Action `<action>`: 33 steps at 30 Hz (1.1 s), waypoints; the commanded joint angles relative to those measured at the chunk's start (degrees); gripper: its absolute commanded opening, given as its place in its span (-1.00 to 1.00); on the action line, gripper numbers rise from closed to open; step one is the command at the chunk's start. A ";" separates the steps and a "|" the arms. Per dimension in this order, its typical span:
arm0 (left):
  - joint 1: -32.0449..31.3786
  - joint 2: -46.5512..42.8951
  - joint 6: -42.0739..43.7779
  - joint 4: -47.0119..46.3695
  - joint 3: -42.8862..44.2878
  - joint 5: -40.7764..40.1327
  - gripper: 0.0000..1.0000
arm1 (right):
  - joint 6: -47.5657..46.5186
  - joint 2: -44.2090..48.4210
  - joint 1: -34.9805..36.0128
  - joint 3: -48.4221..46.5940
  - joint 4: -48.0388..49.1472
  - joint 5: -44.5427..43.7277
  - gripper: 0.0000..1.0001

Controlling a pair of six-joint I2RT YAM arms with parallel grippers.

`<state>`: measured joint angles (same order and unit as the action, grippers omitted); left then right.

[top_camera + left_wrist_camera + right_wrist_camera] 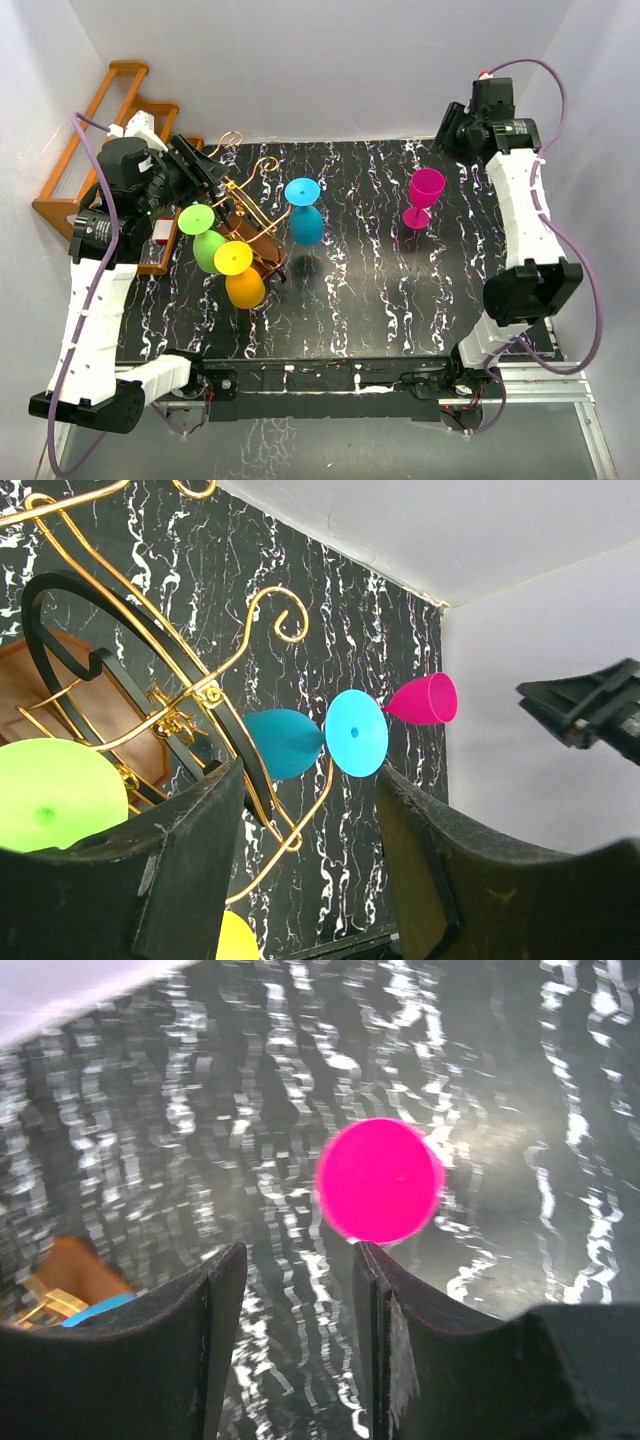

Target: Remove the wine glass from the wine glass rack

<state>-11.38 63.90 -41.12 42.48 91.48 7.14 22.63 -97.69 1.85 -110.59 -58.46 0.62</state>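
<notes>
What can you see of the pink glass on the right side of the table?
The pink glass is an opaque, matte, plastic-looking wine glass: rounded bowl, short stem, round foot. It stands upright on the black marbled table, well apart from the rack, touching only the tabletop. Nothing grips it.

1. The bench is black with white marble-like veining.
2. The wine glass rack is gold-copper wire on a glossy brown base.
3. The magenta wine glass is one colour throughout.
4. The blue wine glass has a cyan foot and a teal bowl.
5. The green wine glass has a lime foot and a paler green bowl.
6. The yellow wine glass has a yellow foot and an orange bowl.
7. The stepped shelf is orange-brown.
</notes>
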 commanded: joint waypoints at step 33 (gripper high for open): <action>-0.04 1.41 0.17 -3.74 -0.42 6.16 0.03 | 7.04 -3.57 26.83 2.11 14.29 26.18 0.11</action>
<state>-11.38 67.13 -41.34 38.26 91.00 12.97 31.42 -99.44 28.03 -105.95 -47.37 28.64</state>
